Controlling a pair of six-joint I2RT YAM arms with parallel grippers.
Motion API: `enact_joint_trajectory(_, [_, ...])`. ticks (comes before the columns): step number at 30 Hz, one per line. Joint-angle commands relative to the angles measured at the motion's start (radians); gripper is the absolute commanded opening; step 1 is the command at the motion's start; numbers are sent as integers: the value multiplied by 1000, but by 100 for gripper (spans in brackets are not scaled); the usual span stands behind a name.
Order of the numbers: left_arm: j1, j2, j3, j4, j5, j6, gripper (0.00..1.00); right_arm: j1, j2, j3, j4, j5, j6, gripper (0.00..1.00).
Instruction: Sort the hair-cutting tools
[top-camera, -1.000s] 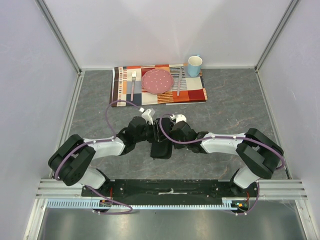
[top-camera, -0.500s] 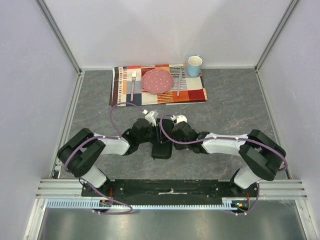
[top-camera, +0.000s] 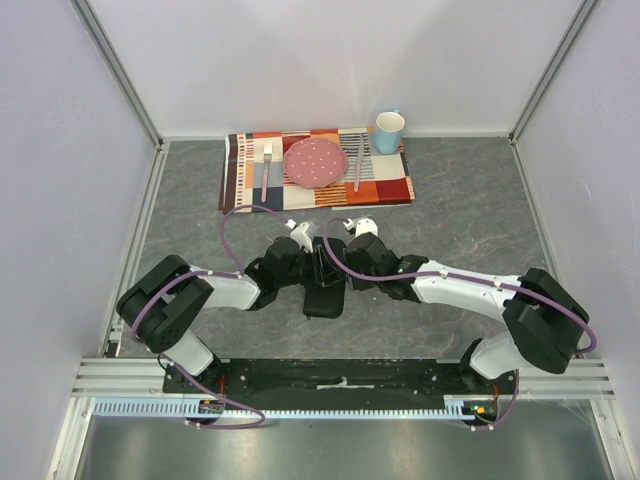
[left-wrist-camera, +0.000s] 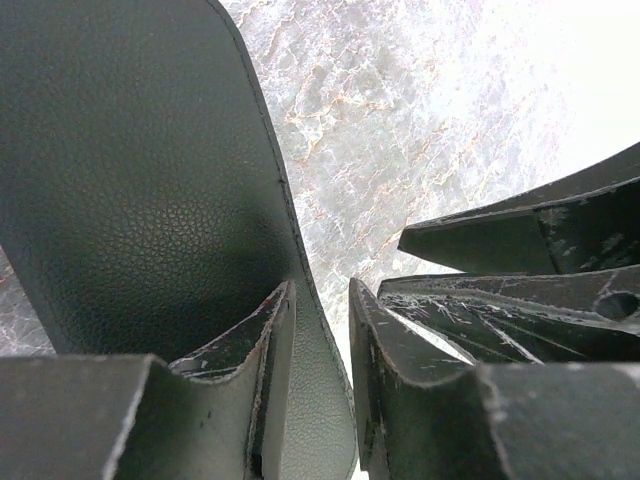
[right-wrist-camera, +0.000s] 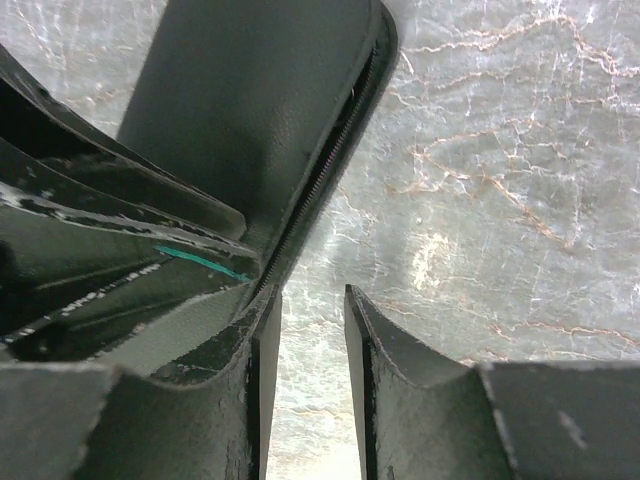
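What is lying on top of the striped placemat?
On the striped placemat lie a fork, a pink plate and a knife. Anything beneath the plate stays hidden.
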Motion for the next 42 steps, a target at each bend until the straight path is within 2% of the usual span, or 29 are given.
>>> enact_joint_trajectory(1, [-11, 16, -15, 23, -16, -21, 34, -1, 25, 51, 42, 23, 20, 40])
enact_joint_trajectory(6, [-11, 16, -20, 26, -16, -23, 26, 0, 67, 71, 94, 37, 17, 40])
enact_joint_trajectory(10, [-12, 16, -21, 27, -14, -21, 8, -1, 102, 100, 119, 41, 7, 40])
enact_joint_trajectory(13, [-11, 19, -23, 32, -13, -21, 2, -3, 128, 120, 128, 35, 1, 40])
enact_joint_trajectory(33, [-12, 7, -29, 40, -10, -18, 2, -4, 228, 114, 117, 46, -14, 40])
enact_joint_trajectory(35, [-11, -37, -23, 21, -14, -12, 2, -3, 234, 119, 98, 60, -16, 40])
enact_joint_trajectory(36, [-11, -64, -14, -45, -22, -4, 2, -4, 237, 123, 88, 64, -22, 40])
enact_joint_trajectory(38, [-11, -139, 20, -132, -54, 26, 6, -4, 251, 128, 65, 74, -23, 40])
enact_joint_trajectory(39, [-9, -165, 29, -214, -68, 39, 20, -3, 254, 129, 59, 75, -23, 40])
enact_joint_trajectory(42, [-8, -255, 52, -343, -105, 89, 41, -4, 266, 128, 51, 78, -25, 40])
